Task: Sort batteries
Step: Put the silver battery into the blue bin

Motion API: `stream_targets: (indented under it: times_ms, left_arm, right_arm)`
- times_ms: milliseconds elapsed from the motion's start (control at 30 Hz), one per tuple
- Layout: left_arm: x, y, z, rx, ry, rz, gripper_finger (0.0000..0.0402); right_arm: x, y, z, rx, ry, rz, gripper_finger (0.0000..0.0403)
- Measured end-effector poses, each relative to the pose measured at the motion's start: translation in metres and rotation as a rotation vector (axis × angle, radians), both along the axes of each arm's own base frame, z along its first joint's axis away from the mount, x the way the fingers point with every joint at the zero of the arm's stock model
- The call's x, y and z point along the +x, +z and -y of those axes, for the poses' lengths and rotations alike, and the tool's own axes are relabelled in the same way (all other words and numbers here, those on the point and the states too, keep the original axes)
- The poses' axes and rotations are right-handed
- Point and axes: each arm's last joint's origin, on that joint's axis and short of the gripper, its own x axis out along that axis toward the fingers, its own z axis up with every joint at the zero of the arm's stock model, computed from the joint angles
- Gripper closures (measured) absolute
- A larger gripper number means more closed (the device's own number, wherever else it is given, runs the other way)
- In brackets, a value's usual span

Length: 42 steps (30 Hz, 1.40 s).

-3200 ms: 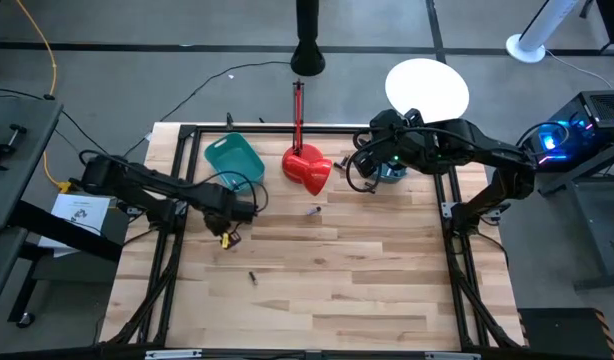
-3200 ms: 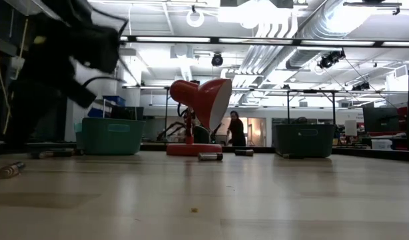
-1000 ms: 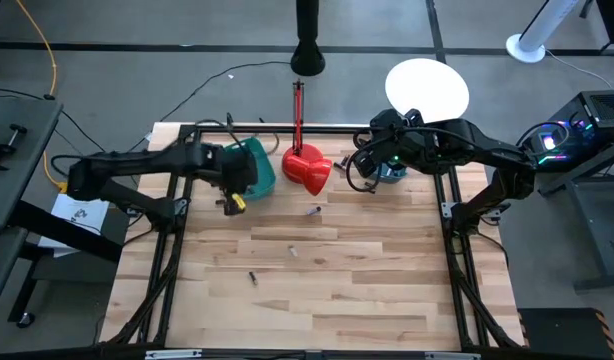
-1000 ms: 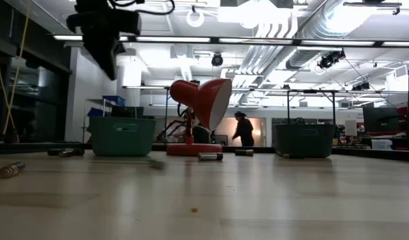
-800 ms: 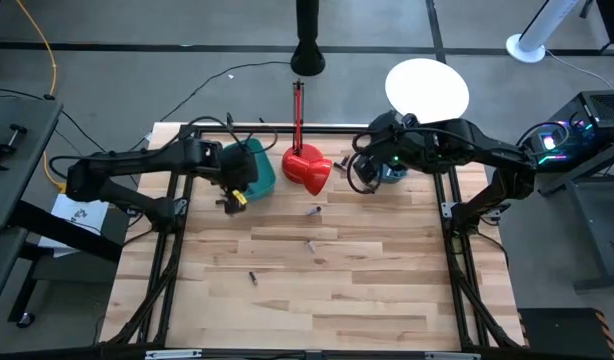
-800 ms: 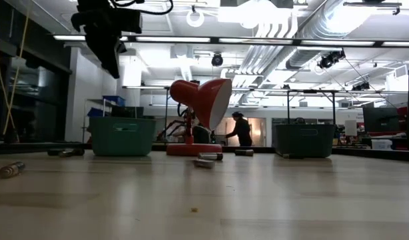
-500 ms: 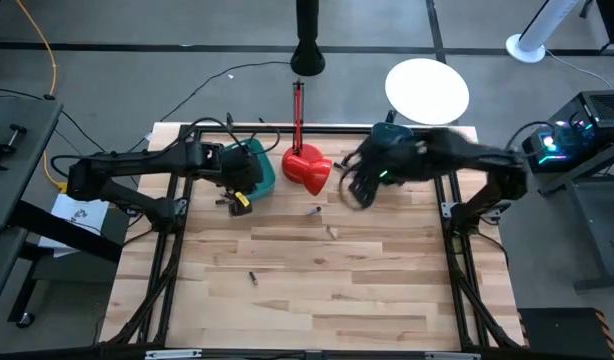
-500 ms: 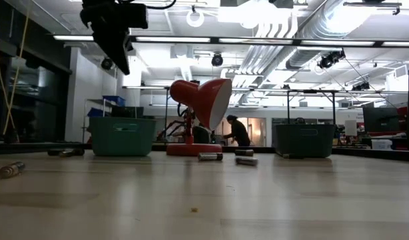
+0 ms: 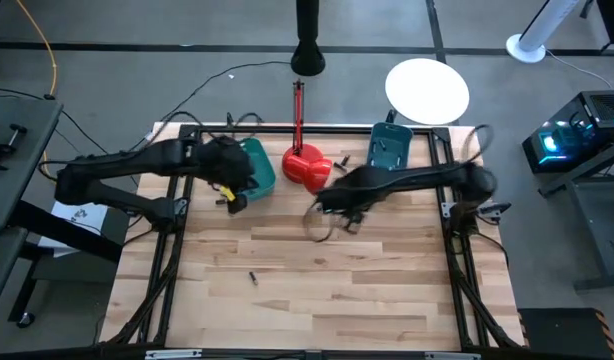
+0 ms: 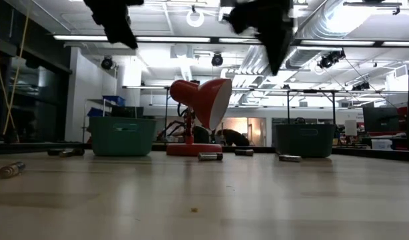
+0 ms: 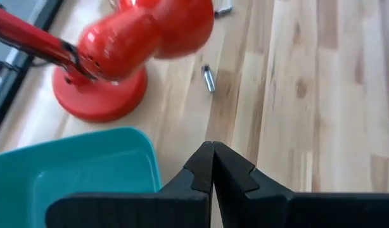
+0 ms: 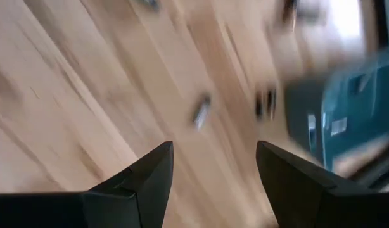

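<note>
Batteries: small dark cells scattered on the wooden table (image 9: 387,290). One (image 9: 253,277) is seen lying alone toward the near-left; one (image 11: 208,78) is seen just beside the red lamp (image 9: 309,168) base; one (image 12: 201,109) is seen on bare planks ahead of the right gripper; approx. four more are counted in the low view, e.g. (image 10: 210,157) and (image 10: 289,158).
Left bin: teal bin (image 9: 253,168), placed at the far-left, next to the lamp. No cells can be made out inside.
Right bin: teal bin (image 9: 390,147), placed at the far-right. A few cells seem to be inside.
Left gripper: left gripper (image 11: 213,166), fingers pressed together w/ nothing between; held over the near edge of the left bin.
Right gripper: right gripper (image 12: 215,166), fingers spread wide, empty; held above mid-table, near the lamp.
Handling (est.): cells are judged rigid, smooth, light for the arm but dense; rolling is expected on the flat top if nudged.
Grip point (est.): mid-length, fingers set across the barrel, not on the ends, so slip is limited.
Sorting cue: sizes differ; length is best judged in the wrist views.
</note>
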Motion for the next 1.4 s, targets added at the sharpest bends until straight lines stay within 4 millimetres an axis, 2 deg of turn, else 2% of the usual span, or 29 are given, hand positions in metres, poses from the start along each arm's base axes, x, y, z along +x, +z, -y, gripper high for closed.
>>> stream_targets:
  times_ms: [67, 133, 200, 267, 367, 533, 700, 1033, 1233, 1300, 1400]
  left_arm:
    - [-0.009, 0.008, 0.001, 0.000, 0.013, 0.044, 0.0401]
    - [-0.018, 0.016, 0.002, 0.010, 0.038, 0.087, 0.0401]
    - [-0.026, 0.022, 0.003, 0.036, 0.061, 0.122, 0.0401]
    - [-0.031, 0.027, 0.003, 0.060, 0.090, 0.152, 0.0401]
    - [-0.034, 0.032, 0.002, 0.094, 0.121, 0.199, 0.0401]
    - [-0.030, 0.036, 0.002, 0.102, 0.124, 0.256, 0.0401]
    - [-0.026, 0.035, 0.001, 0.103, 0.124, 0.259, 0.0401]
    - [-0.023, 0.034, 0.000, 0.079, 0.150, 0.259, 0.0402]
    - [-0.023, 0.034, 0.000, 0.067, 0.161, 0.261, 0.0401]
    - [-0.023, 0.034, 0.000, 0.067, 0.161, 0.260, 0.0401]
    - [-0.023, 0.034, 0.000, 0.071, 0.158, 0.259, 0.0402]
  right_arm:
    - [-0.033, -0.008, 0.014, 0.048, -0.092, -0.021, 0.0183]
    - [-0.062, -0.019, 0.025, 0.107, -0.209, 0.057, 0.0183]
    - [-0.082, -0.031, 0.032, 0.188, -0.331, 0.196, 0.0183]
    - [-0.091, -0.046, 0.038, 0.235, -0.410, 0.328, 0.0183]
    - [-0.093, -0.074, 0.047, 0.225, -0.455, 0.400, 0.0183]
    - [-0.098, -0.112, 0.059, 0.148, -0.489, 0.275, 0.0183]
    - [-0.100, -0.120, 0.069, 0.015, -0.456, 0.210, 0.0183]
    - [-0.091, -0.139, 0.094, 0.046, -0.388, 0.201, 0.0183]
    - [-0.089, -0.156, 0.095, 0.076, -0.363, 0.110, 0.0186]
    - [-0.088, -0.158, 0.092, 0.091, -0.356, 0.094, 0.0204]
    - [-0.086, -0.159, 0.083, 0.091, -0.339, 0.084, 0.0266]
